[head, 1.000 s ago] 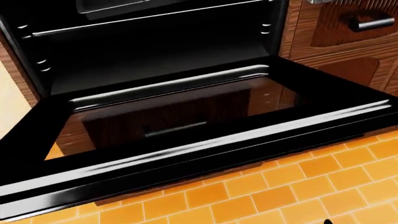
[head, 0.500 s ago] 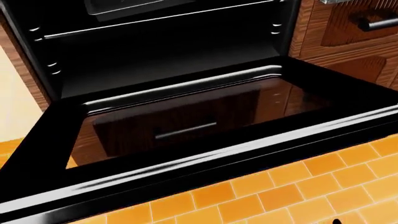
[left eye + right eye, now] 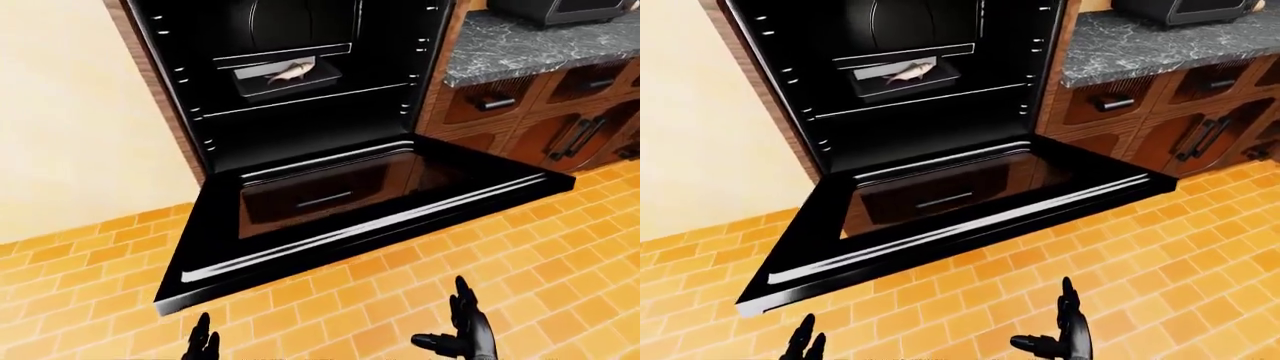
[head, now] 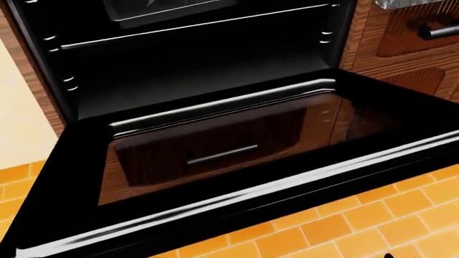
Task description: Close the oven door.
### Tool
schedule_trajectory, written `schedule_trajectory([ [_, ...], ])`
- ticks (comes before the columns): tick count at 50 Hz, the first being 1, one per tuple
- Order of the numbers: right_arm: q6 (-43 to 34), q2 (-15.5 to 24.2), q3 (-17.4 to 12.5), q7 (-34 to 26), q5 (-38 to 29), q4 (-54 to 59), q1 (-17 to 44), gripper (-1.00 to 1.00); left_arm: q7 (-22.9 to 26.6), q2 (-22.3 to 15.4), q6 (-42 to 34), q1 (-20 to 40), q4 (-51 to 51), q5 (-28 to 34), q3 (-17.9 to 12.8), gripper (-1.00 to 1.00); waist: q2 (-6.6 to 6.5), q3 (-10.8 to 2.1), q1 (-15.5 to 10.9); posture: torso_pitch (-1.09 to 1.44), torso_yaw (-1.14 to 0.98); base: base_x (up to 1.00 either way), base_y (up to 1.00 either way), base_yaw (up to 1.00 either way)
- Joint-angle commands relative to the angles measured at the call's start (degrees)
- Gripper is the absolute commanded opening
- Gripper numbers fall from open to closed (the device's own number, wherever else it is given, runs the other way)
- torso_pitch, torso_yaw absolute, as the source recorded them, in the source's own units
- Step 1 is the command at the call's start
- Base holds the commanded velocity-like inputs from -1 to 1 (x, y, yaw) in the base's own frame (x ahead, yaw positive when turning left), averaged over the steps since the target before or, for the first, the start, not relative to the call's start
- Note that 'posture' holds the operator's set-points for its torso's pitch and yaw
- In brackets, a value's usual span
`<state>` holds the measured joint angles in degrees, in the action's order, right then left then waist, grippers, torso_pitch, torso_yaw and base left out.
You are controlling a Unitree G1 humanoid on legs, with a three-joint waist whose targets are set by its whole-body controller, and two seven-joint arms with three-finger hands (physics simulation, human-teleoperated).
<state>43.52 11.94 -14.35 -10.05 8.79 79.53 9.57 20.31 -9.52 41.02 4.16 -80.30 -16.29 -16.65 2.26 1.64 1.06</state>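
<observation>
The black oven (image 3: 290, 82) stands open, its door (image 3: 350, 210) folded down flat over the orange tiled floor, with a glass pane (image 4: 237, 145) in the middle and a bright strip along its near edge. A tray with a fish (image 3: 290, 73) sits on a rack inside. My left hand (image 3: 202, 345) is low at the bottom of the left-eye view, fingers up and open, short of the door's edge. My right hand (image 3: 462, 334) is at the bottom right, fingers spread open, also apart from the door.
Wooden cabinets with dark handles (image 3: 560, 112) stand to the right of the oven under a grey stone counter (image 3: 530, 45), with a dark appliance (image 3: 560, 9) on top. A cream wall (image 3: 70, 112) is on the left. Orange floor tiles (image 3: 560, 262) lie below.
The head view has shifted: the oven door sits lower and further right in the picture and fills more of it. The door itself has not moved.
</observation>
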Motion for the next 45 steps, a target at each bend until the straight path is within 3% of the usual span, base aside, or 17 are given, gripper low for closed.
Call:
schedule_trajectory([
  [1,1.5,0.1,0.1,-0.3,-0.1,-1.3,1.0,1.0,-0.2,-1.1,1.7,0.6,1.2,-0.6,-0.5,1.0,-0.25,-0.34,-0.2,0.0,0.0,0.0,0.27,0.0],
  [5,1.5,0.1,0.1,-0.3,-0.2,-1.2,0.9,1.0,-0.2,-1.1,1.7,0.4,1.2,-0.6,-0.5,1.0,-4.26,-0.25,-0.3,0.0,0.0,0.0,0.27,0.0],
  [7,1.4,0.1,0.1,-0.3,-0.2,-1.2,0.9,1.0,-0.2,-1.1,1.7,0.4,1.2,-0.6,-0.5,1.0,-8.69,-1.4,-0.7,0.0,0.0,0.0,0.28,0.0],
  [8,1.5,0.1,0.1,-0.3,-0.2,-1.2,0.9,1.0,-0.1,-1.1,1.6,0.4,1.2,-0.6,-0.5,1.0,-5.72,-0.88,-1.0,0.0,0.0,0.0,0.27,0.0],
  [10,1.6,0.0,0.1,-0.3,-0.2,-1.3,0.8,1.0,-0.1,-1.1,1.6,0.4,1.2,-0.5,-0.5,1.0,-5.67,-0.49,-1.2,0.0,0.0,0.0,0.27,0.0],
  [17,1.4,0.1,0.1,-0.4,-0.2,-1.2,0.9,1.0,-0.1,-1.1,1.6,0.4,1.2,-0.6,-0.5,1.0,-1.95,-0.05,-0.8,0.0,0.0,0.0,0.27,0.0],
  [20,1.5,0.1,0.1,-0.4,-0.2,-1.2,0.9,1.0,-0.1,-1.1,1.6,0.5,1.2,-0.6,-0.5,1.0,0.19,-0.07,-0.7,0.0,0.0,0.0,0.27,0.0],
  [23,1.5,0.1,0.1,-0.4,-0.2,-1.3,0.9,1.0,-0.1,-1.1,1.6,0.4,1.2,-0.6,-0.5,1.0,3.31,-0.48,-0.5,0.0,0.0,0.0,0.27,0.0],
  [24,1.5,0.0,0.1,-0.4,-0.2,-1.3,0.9,1.0,-0.1,-1.1,1.6,0.4,1.2,-0.6,-0.5,1.0,0.77,-0.31,0.1,0.0,0.0,0.0,0.27,0.0],
  [25,1.6,0.0,0.1,-0.4,-0.2,-1.3,0.8,1.0,-0.1,-1.1,1.6,0.5,1.2,-0.6,-0.5,1.0,1.61,-0.53,-0.3,0.0,0.0,0.0,0.27,0.0],
  [28,1.6,0.0,0.1,-0.4,-0.2,-1.3,0.8,1.0,-0.1,-1.1,1.6,0.5,1.2,-0.6,-0.5,1.0,1.17,-0.97,-0.1,0.0,0.0,0.0,0.27,0.0],
  [32,1.7,0.0,0.1,-0.5,-0.1,-1.3,0.8,1.0,-0.1,-1.1,1.5,0.5,1.2,-0.6,-0.5,1.0,-1.39,-0.21,-0.3,0.0,0.0,0.0,0.27,0.0],
  [34,1.7,0.0,0.1,-0.5,-0.2,-1.3,0.8,1.0,-0.1,-1.1,1.5,0.5,1.2,-0.6,-0.5,1.0,-3.63,-0.25,-0.3,0.0,0.0,0.0,0.27,0.0],
  [36,1.7,0.0,0.1,-0.5,-0.2,-1.3,0.8,1.0,-0.1,-1.1,1.5,0.5,1.2,-0.6,-0.5,1.0,-7.62,-1.11,-0.4,0.0,0.0,0.0,0.27,0.0],
  [37,1.7,0.0,0.1,-0.5,-0.1,-1.3,0.8,1.0,-0.1,-1.1,1.5,0.5,1.2,-0.6,-0.5,1.0,-7.42,-1.41,-0.5,0.0,0.0,0.0,0.27,0.0],
  [39,1.6,0.1,0.1,-0.5,-0.1,-1.3,0.9,1.0,0.0,-1.1,1.5,0.6,1.2,-0.7,-0.5,1.0,-6.05,-0.32,-0.8,0.0,0.0,0.0,0.27,0.0],
  [45,1.5,0.1,0.1,-0.5,-0.1,-1.3,1.0,1.0,0.0,-1.1,1.5,0.6,1.3,-0.7,-0.5,1.0,-2.81,-0.16,-0.8,0.0,0.0,0.0,0.27,0.0],
])
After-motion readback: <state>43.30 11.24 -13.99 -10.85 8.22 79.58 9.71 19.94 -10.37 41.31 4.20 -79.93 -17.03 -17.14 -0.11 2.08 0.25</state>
